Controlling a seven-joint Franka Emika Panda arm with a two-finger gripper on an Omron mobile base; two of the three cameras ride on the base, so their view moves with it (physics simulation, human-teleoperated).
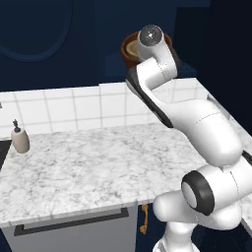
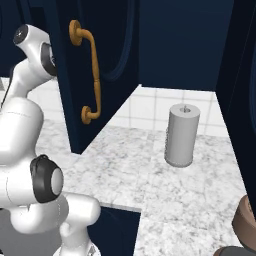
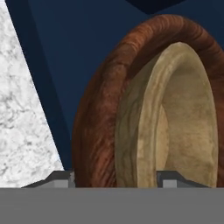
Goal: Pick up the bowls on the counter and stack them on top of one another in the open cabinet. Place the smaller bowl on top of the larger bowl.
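The light tan smaller bowl sits nested inside the deep reddish-brown larger bowl, filling the hand view close up. My gripper is closed on the walls of both bowls, its fingertips to either side of the two rims. In the left base view the stacked bowls, the larger bowl with the smaller bowl inside, are held tilted at the open navy cabinet above the marbled counter. The arm's wrist is raised in front of them and hides the fingers.
A soap dispenser stands at the counter's left. A grey drawer with a black handle is below. The navy cabinet door with a brass handle stands open, and beside it a grey cylinder. A brown rounded object is cut off at right.
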